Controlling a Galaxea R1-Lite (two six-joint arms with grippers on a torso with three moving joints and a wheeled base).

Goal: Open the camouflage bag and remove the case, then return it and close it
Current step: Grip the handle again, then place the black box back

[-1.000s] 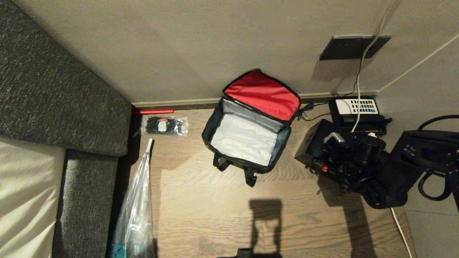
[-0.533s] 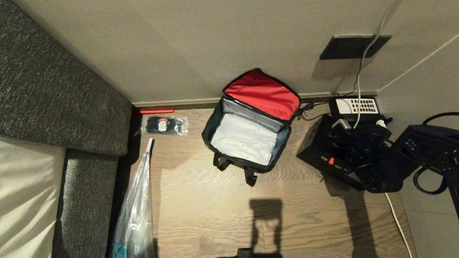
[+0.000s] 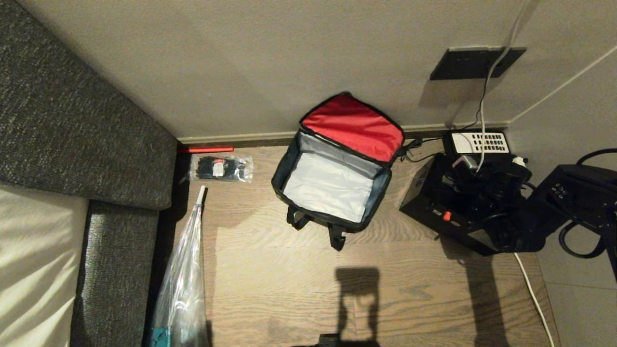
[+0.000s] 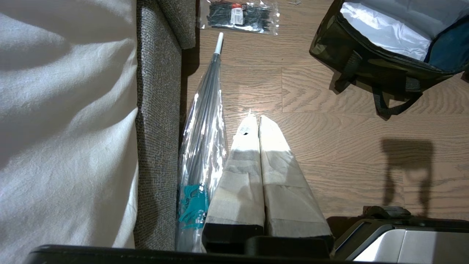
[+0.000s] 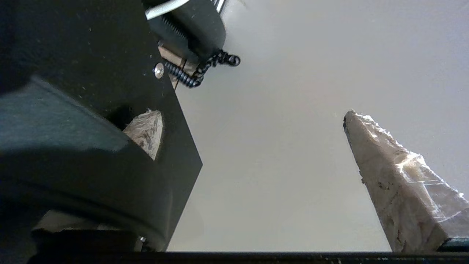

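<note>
The camouflage bag (image 3: 332,193) stands open on the wooden floor by the wall, its red-lined lid (image 3: 354,125) leaning back and its pale lining bare inside; its camouflage side (image 4: 366,62) also shows in the left wrist view. The black case (image 3: 434,202) with its red latch (image 3: 447,216) rests on the floor to the bag's right. My right gripper (image 3: 487,185) (image 5: 245,121) is over the case's top, open wide. One fingertip (image 5: 144,132) is tucked under the case's handle, the other finger (image 5: 399,176) stands free. My left gripper (image 4: 255,119) is parked low, shut and empty.
A black telephone (image 3: 477,143) with a white keypad sits against the wall behind the case, under a dark wall plate (image 3: 475,62) with a white cable. A grey sofa (image 3: 72,120), a wrapped umbrella (image 3: 181,289) and a packet of cable ties (image 3: 221,168) lie left.
The case and my right gripper have moved back toward the wall and the telephone, and the case has tipped flatter on the floor. The bag has not moved.
</note>
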